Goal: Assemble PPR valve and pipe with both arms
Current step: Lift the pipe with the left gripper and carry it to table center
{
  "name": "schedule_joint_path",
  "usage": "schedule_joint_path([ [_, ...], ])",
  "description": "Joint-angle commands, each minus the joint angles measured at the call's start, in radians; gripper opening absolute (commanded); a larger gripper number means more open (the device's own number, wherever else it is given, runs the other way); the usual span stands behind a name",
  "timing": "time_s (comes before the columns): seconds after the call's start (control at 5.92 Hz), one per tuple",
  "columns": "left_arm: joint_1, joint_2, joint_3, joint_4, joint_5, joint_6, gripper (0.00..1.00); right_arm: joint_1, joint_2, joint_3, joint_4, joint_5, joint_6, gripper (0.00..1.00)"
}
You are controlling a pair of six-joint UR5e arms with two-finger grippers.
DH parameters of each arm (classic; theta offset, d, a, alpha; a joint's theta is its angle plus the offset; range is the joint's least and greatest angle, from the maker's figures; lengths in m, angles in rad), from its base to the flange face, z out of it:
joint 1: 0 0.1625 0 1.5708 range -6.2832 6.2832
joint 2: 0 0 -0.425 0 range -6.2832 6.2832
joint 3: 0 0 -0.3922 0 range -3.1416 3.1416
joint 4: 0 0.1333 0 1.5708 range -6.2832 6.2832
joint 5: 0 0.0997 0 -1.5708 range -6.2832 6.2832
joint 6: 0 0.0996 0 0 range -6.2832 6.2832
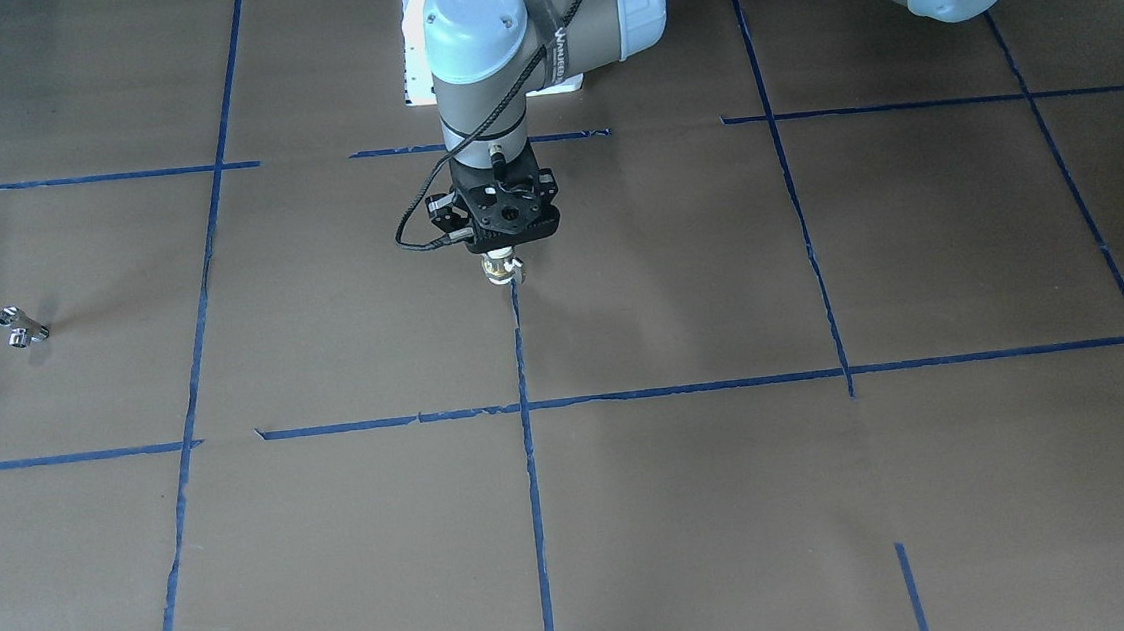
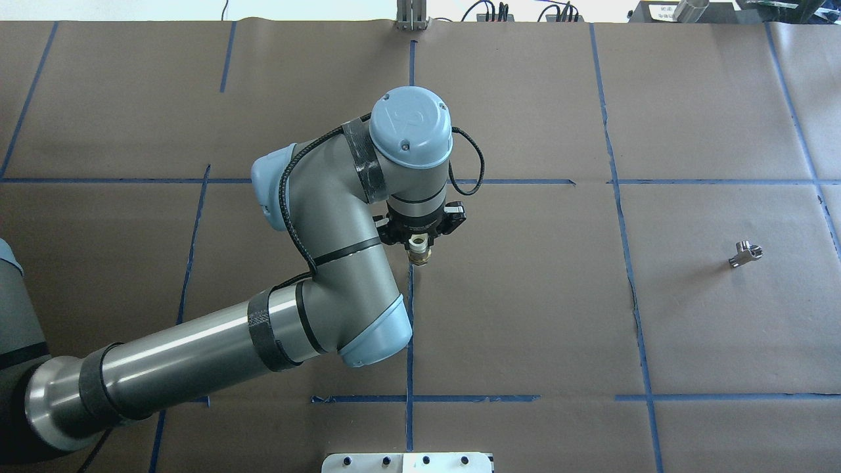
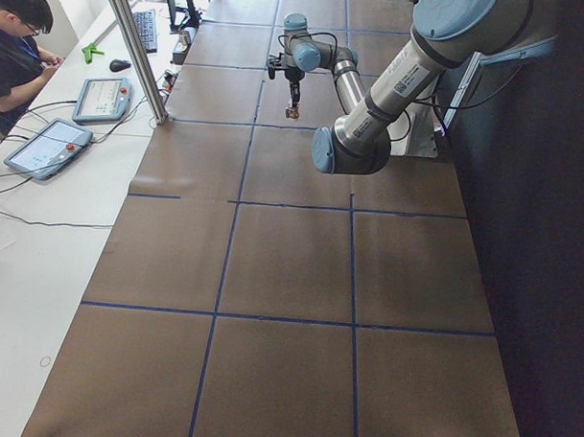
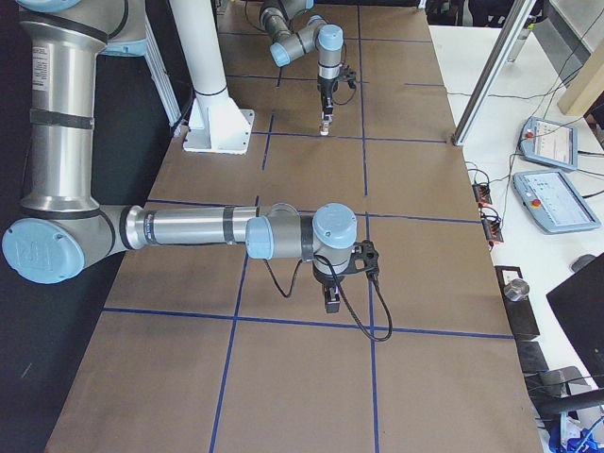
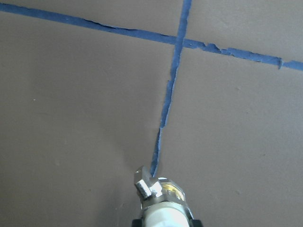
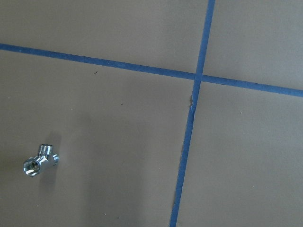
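Observation:
My left gripper is shut on the PPR valve, a stubby white-and-brass fitting. It holds the valve upright well above the table's middle, over a blue tape line. The valve also shows in the front view and at the bottom of the left wrist view. The pipe, a small chrome bent fitting, lies alone on the brown paper far to the robot's right. It also shows in the front view and in the right wrist view. My right gripper shows only in the exterior right view, so I cannot tell whether it is open or shut.
Brown paper with a blue tape grid covers the table. A white base plate sits at the robot's edge. An operator sits beside pendants on the side bench. A metal post stands at the table's edge.

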Motion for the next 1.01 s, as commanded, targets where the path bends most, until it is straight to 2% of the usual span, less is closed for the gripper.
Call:
schedule_joint_path([
  [0.0, 0.003, 0.019, 0.012, -0.04, 0.008, 0.004, 0.0, 0.0, 0.0, -0.001, 0.0, 0.002, 0.0, 1.0],
  [0.34, 0.003, 0.03, 0.013, -0.046, 0.008, 0.006, 0.03, 0.0, 0.0, -0.001, 0.0, 0.002, 0.0, 1.0],
  [0.85, 0.003, 0.059, 0.015, -0.081, 0.008, 0.011, 0.19, 0.0, 0.0, -0.003, 0.0, 0.002, 0.0, 1.0],
])
